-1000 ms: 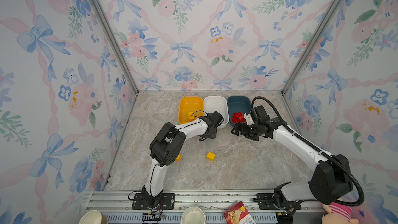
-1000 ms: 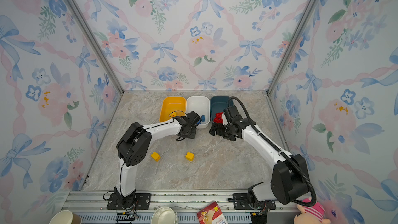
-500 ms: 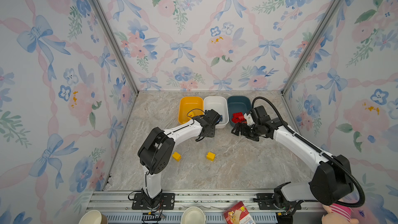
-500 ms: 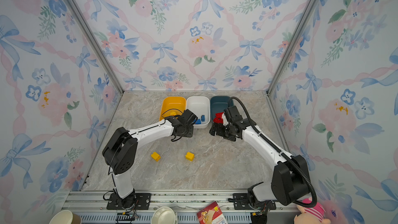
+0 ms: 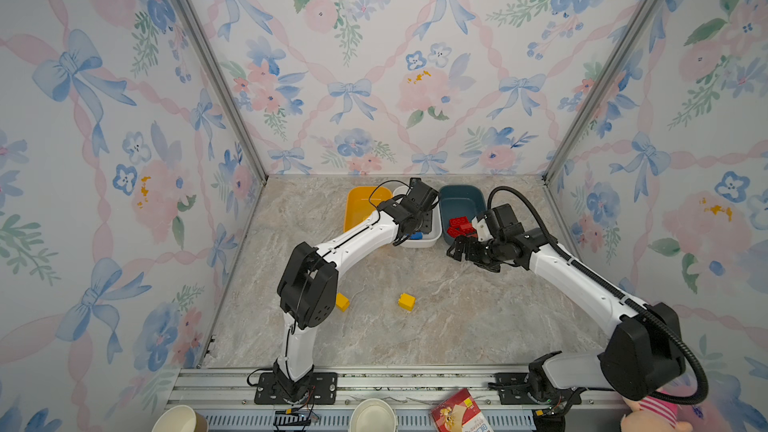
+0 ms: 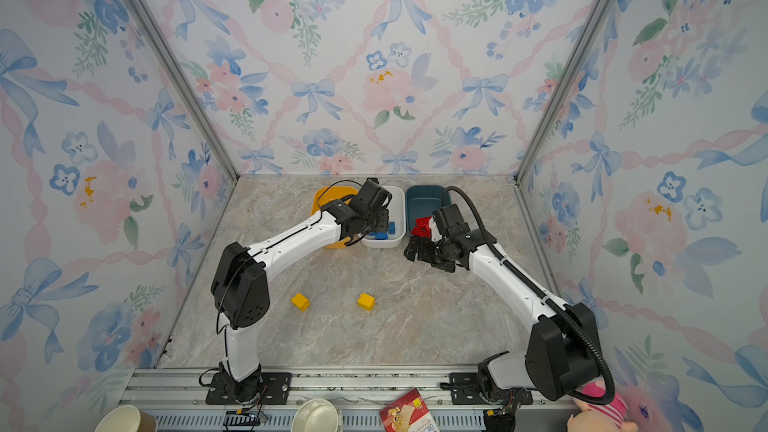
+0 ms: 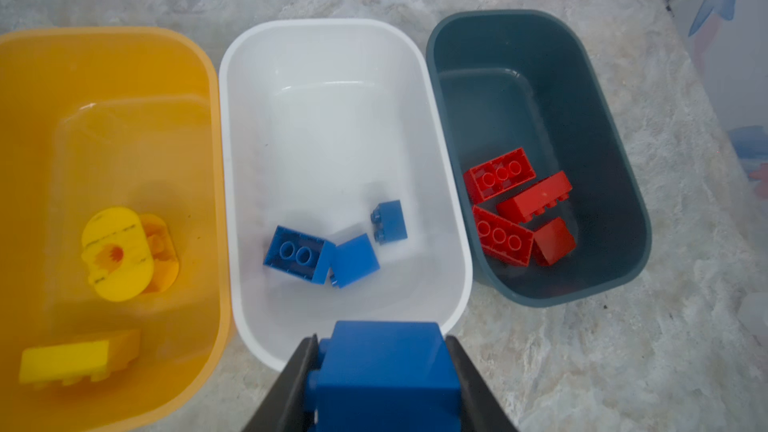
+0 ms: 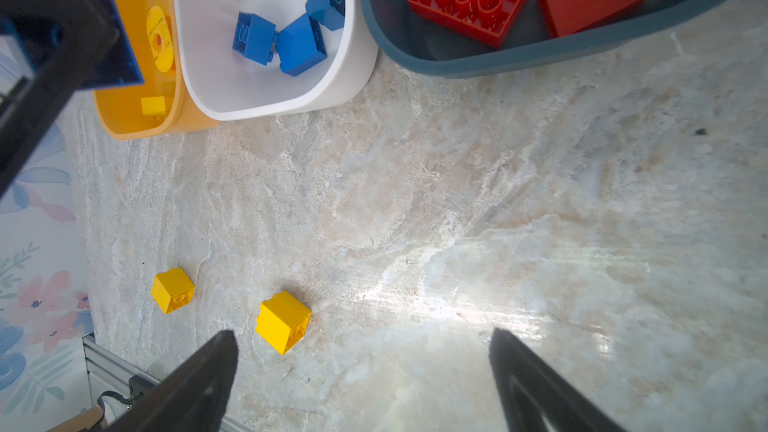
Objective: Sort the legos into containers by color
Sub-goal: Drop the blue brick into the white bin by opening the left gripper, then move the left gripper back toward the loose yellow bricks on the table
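**Far left.** The yellow tub point(image 7: 37, 118) holds a yellow brick point(image 7: 79, 361) and a round yellow piece point(image 7: 116, 253). Two loose yellow bricks point(image 8: 172, 289) point(image 8: 283, 322) lie on the table point(image 8: 457, 201), near side, well apart from the tubs and unsorted.

**Centre.** The white tub point(image 7: 316, 24) holds three blue bricks point(image 7: 297, 253) at its near end. The left gripper point(image 7: 380, 340) is clamped narrow on a blue brick point(image 7: 386, 388), one finger on each side face. It hangs over the white tub's near rim, not clearly past it.

**Right.** The teal tub point(image 7: 602, 118) holds the red bricks point(image 7: 519, 205). The right gripper point(image 8: 363, 334) stands wide and empty above bare table, just near of the teal tub.

**Step in hand, as judged.** Deposit the blue brick.
- Carry it a little farther in, so the whole brick clears the near rim.
- Lower it toward the tub floor before the fingers part, to limit bounce.
- Avoid releasing over the seam with the yellow tub.
- Withdraw straight up.
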You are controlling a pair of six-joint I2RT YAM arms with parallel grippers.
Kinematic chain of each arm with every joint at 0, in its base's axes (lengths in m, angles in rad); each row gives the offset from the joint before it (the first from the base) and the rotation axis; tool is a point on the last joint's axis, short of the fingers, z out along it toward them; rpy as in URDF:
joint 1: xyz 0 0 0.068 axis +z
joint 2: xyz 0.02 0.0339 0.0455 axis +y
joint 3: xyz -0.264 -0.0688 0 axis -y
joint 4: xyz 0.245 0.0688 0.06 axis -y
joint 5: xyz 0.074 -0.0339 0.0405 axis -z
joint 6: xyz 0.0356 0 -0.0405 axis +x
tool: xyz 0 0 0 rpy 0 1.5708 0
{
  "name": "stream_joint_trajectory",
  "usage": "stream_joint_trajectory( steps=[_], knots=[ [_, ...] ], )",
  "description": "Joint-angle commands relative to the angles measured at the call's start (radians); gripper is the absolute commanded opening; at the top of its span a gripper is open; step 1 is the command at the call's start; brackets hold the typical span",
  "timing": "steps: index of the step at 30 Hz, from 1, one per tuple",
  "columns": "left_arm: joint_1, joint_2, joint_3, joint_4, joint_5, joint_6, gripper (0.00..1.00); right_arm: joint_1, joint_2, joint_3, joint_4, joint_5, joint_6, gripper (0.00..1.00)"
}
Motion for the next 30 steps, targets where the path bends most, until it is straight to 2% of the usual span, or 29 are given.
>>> stream_joint_trajectory(
  steps=[1,6,12,21,30],
  knots=[
    [0.020,0.112,0.093,-0.014,0.007,0.032,0.34,-0.006,-0.027,-0.022,-0.009,0.005,0.013,0.97],
    [0.044,0.214,0.170,-0.015,0.026,0.030,0.34,-0.009,-0.037,-0.018,-0.020,0.011,0.011,0.97],
    [0.054,0.254,0.168,-0.015,0.036,0.033,0.36,-0.012,-0.034,-0.017,-0.025,0.010,0.005,0.97],
    [0.056,0.245,0.163,-0.015,0.038,0.036,0.59,-0.012,-0.022,-0.014,-0.015,0.001,0.011,0.97],
    [0.055,0.179,0.130,-0.015,0.035,0.025,0.64,-0.012,-0.009,0.016,-0.028,0.000,0.002,0.97]
  ],
)
